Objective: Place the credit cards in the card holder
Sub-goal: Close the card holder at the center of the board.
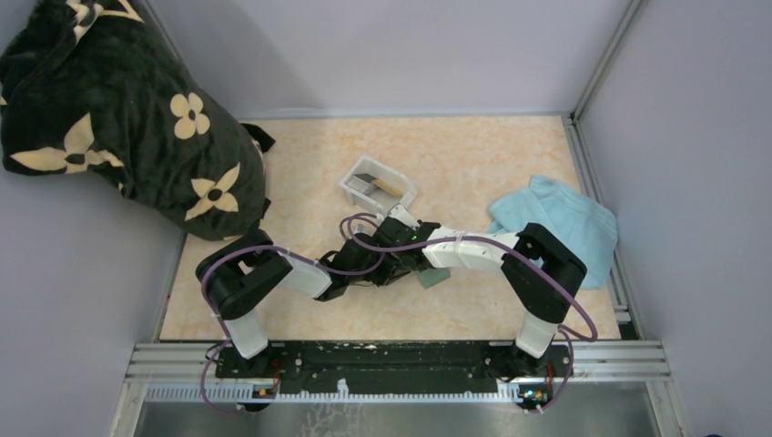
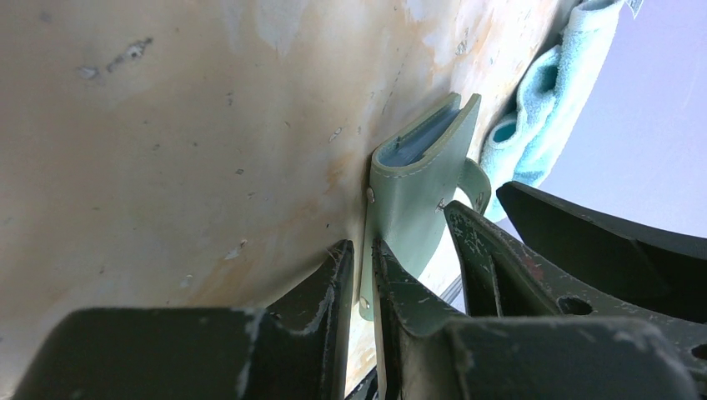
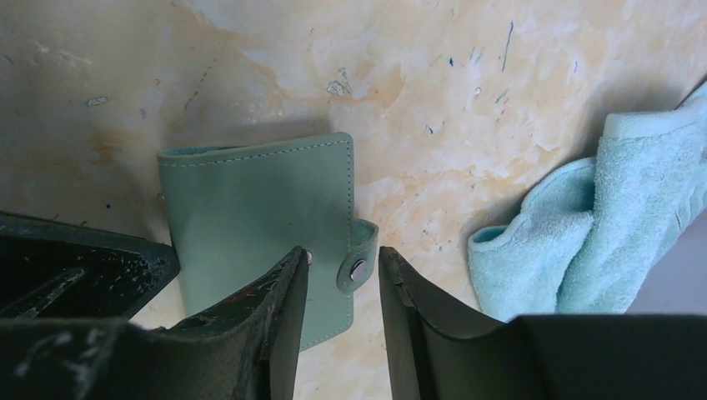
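Beige marbled tabletop (image 1: pixel 473 155) is carrying everything. Black flowered blanket (image 1: pixel 109 109) is lying heaped at far left; light blue towel (image 1: pixel 564 218) is lying at right. White tray (image 1: pixel 353 173) is sitting beyond the arms, holding credit cards (image 1: pixel 373 181), one dark and one orange showing. Card holder (image 3: pixel 250 217) is lying folded on the table between tray and near edge, near the towel: dull grey-green outside, pale blue showing inside, snap strap (image 3: pixel 358 265) wrapping over its edge. Left gripper (image 2: pixel 363 246) is standing at the holder's edge with nearly closed fingers. Right gripper (image 3: pixel 343 252) is standing parted, fingers straddling the strap.
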Action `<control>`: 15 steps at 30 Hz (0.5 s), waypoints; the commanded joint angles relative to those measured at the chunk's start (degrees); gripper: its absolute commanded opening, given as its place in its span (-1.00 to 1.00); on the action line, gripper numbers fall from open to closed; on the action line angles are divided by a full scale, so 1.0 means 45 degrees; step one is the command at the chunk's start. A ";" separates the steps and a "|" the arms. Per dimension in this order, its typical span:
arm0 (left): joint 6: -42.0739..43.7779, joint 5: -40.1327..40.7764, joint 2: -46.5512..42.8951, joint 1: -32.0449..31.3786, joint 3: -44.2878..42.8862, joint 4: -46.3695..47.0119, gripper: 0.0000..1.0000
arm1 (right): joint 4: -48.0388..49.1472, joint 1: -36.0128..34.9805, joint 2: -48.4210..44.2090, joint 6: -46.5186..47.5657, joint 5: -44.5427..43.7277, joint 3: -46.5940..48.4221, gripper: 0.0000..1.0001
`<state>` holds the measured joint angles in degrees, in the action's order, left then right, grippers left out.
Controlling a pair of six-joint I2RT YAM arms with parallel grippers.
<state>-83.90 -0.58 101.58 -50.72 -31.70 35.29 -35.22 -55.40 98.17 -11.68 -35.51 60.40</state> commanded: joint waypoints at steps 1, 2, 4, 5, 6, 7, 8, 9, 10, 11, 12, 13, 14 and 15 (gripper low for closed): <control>0.0599 0.0382 0.0760 0.0075 0.0497 -0.1973 -0.55 | -0.0161 0.0036 0.0007 -0.0446 -0.0653 0.0015 -0.29; 0.0583 0.0383 0.0753 0.0091 0.0516 -0.1964 -0.55 | -0.0203 0.0068 0.0002 -0.0499 -0.0687 0.0005 -0.32; 0.0594 0.0383 0.0765 0.0085 0.0541 -0.1944 -0.55 | -0.0275 0.0110 -0.0061 -0.0590 -0.0705 -0.0048 -0.42; 0.0587 0.0383 0.0757 0.0097 0.0558 -0.1929 -0.55 | -0.0292 0.0104 -0.0100 -0.0632 -0.0686 -0.0071 -0.46; 0.0593 0.0366 0.0763 0.0099 0.0561 -0.1924 -0.55 | -0.0317 0.0111 -0.0131 -0.0669 -0.0667 -0.0081 -0.51; 0.0581 0.0358 0.0766 0.0084 0.0558 -0.1914 -0.55 | -0.0317 0.0107 -0.0172 -0.0700 -0.0640 -0.0100 -0.58; 0.0583 0.0362 0.0776 0.0083 0.0578 -0.1893 -0.55 | -0.0327 0.0111 -0.0233 -0.0719 -0.0617 -0.0100 -0.63; 0.0595 0.0363 0.0785 0.0092 0.0580 -0.1886 -0.55 | -0.0326 0.0121 -0.0292 -0.0755 -0.0610 -0.0087 -0.67; 0.0582 0.0346 0.0781 0.0093 0.0580 -0.1867 -0.55 | -0.0342 0.0108 -0.0380 -0.0789 -0.0599 -0.0069 -0.70; 0.0561 0.0344 0.0795 0.0084 0.0580 -0.1851 -0.55 | -0.0359 0.0114 -0.0440 -0.0801 -0.0556 -0.0035 -0.73; 0.0571 0.0344 0.0804 0.0092 0.0588 -0.1846 -0.55 | -0.0398 0.0112 -0.0511 -0.0812 -0.0536 -0.0001 -0.74; 0.0560 0.0341 0.0803 0.0081 0.0584 -0.1846 -0.55 | -0.0471 0.0109 -0.0554 -0.0845 -0.0514 0.0054 -0.74; 0.0561 0.0329 0.0820 0.0087 0.0581 -0.1831 -0.55 | -0.0544 0.0120 -0.0581 -0.0874 -0.0477 0.0103 -0.75; 0.0556 0.0315 0.0820 0.0085 0.0580 -0.1817 -0.55 | -0.0590 0.0118 -0.0616 -0.0906 -0.0437 0.0143 -0.74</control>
<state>-83.92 -0.89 101.93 -50.61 -31.57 36.16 -36.95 -55.05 98.13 -14.33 -36.58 60.36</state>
